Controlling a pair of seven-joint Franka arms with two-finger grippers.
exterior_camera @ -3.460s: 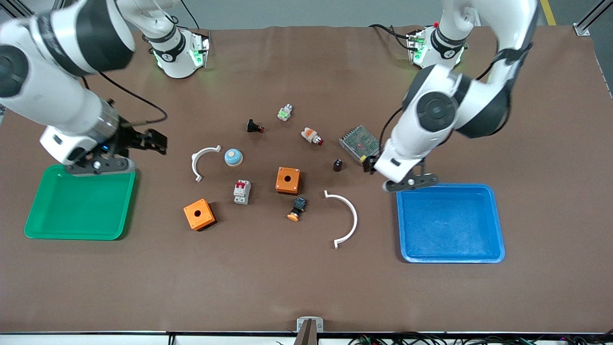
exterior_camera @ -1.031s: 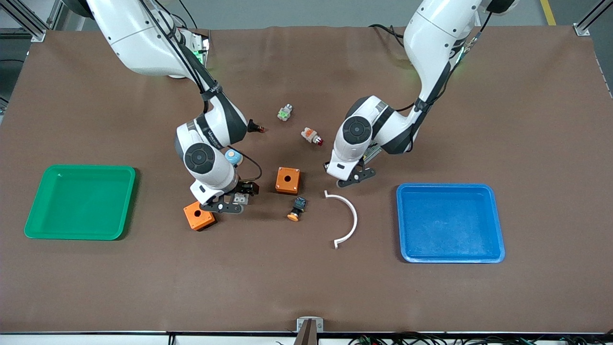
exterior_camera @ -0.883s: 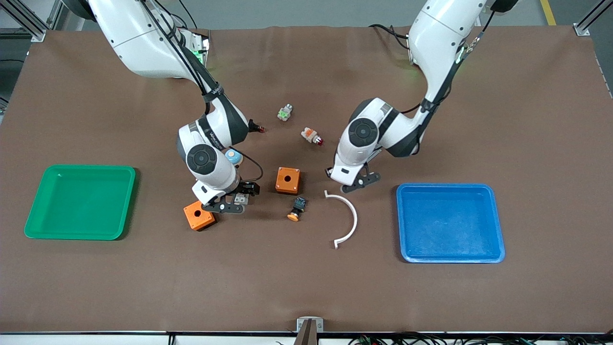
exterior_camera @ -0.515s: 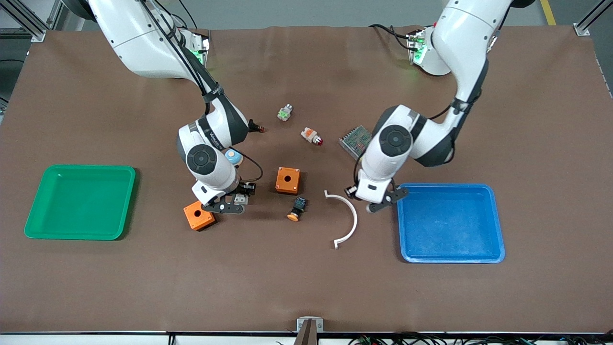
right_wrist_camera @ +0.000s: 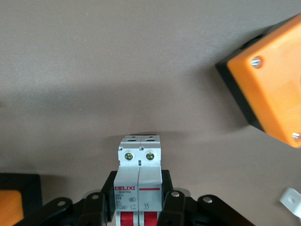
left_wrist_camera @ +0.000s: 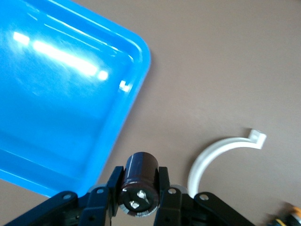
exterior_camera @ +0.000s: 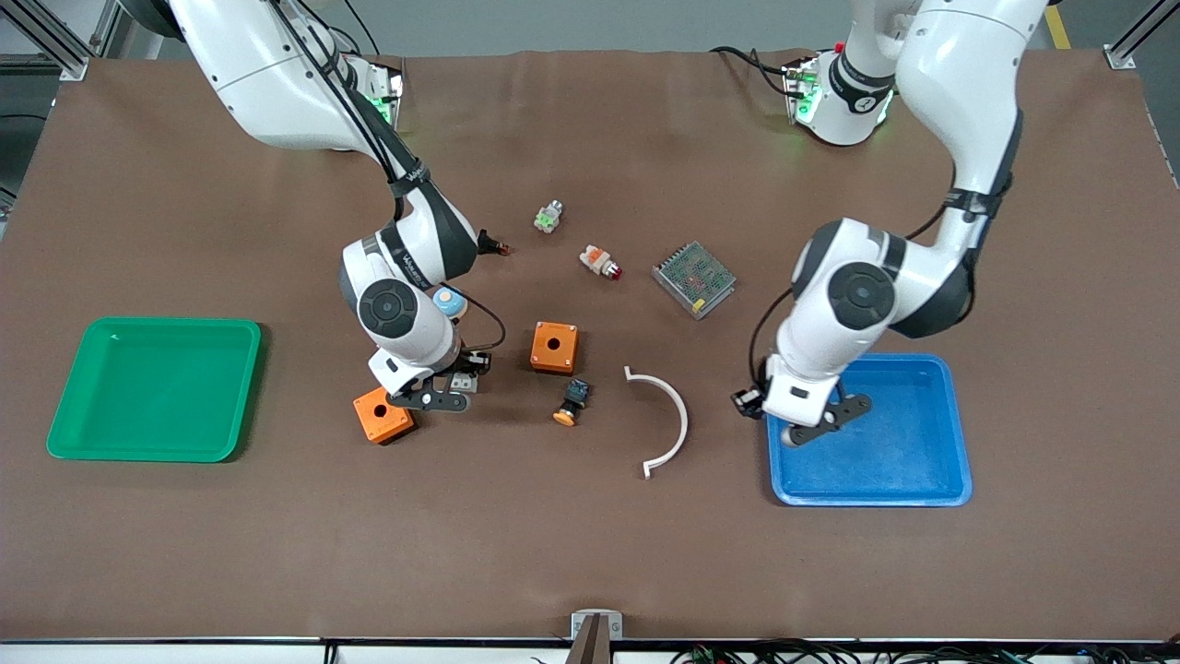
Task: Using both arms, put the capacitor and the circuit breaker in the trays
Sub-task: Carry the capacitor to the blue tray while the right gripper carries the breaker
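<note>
So the capacitor is a stubby little cylinder with a glossy dark casing and a flat metallic end with two tiny terminals, and the left end effector is clamped on it from both sides, up in the air over the rim of the blue tray at the edge toward the right arm's end of the counter; that tray is smooth shiny plastic with rounded corners, and nothing sits in the part of it that shows; half a second ago that same end effector was just short of the tray, over bare counter beside the white curved strip, so it has carried the capacitor across onto the rim since then; the circuit breaker is a blocky white-grey plastic piece with two screw heads at one end and red on its face, and the right end effector is pinched shut on it down at the counter, between the two orange boxes; a second ago those fingers were wide apart, now they've clamped on; the green tray sits at the right arm's end, same moulded plastic look, nothing in it; the counter itself is a matte brown sheet.
</note>
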